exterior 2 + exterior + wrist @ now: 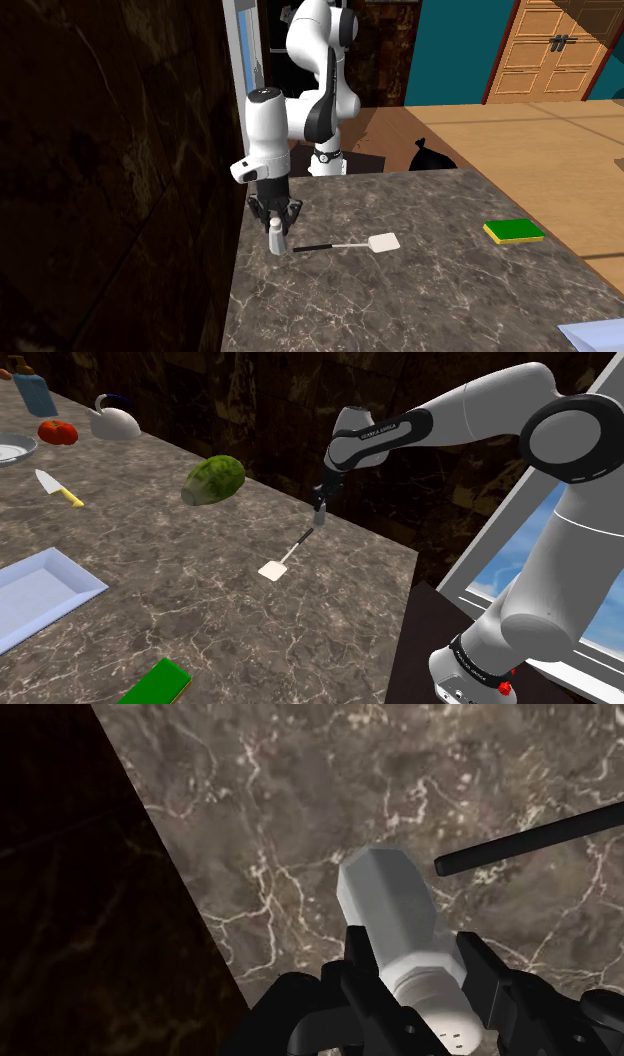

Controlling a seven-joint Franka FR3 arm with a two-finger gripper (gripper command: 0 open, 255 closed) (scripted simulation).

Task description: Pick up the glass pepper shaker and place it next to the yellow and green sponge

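- Gripping the pepper shaker point(390, 904) up near its white cap, the claw point(415, 949) presses a black finger to each side, so I read it as clenched on the shaker.
- Pale grey and upright, the shaker hangs under the claw at the back edge of the table point(200, 582), right by the dark marbled wall point(120, 150).
- Can't tell from here whether its base is clear of the stone or just touching it.
- Black-handled spatula point(345, 245) lies just beside it, handle end toward the shaker and white blade out toward the open table.
- Yellow and green sponge point(513, 231) sits well apart, near the opposite edge, across the slab from the wall.
- Step in hand, by my reckoning, is the lift and carry.
- Best to go straight up first, high enough to clear that spatula handle before any sideways travel.
- The grip is high, at the neck, so the body below could swing or slip; a slow, level carry with the shaker kept upright looks wise.
- Bare stone lies between spatula and sponge, so the route across looks open.
- The pale tray point(85, 577) sits off to the shoulder view's left of the sponge and is worth steering clear of.
- For the finish, aim for bare table just beside the sponge, not on top of it.
- Lower until the base is down flat, and only then let the fingers part.
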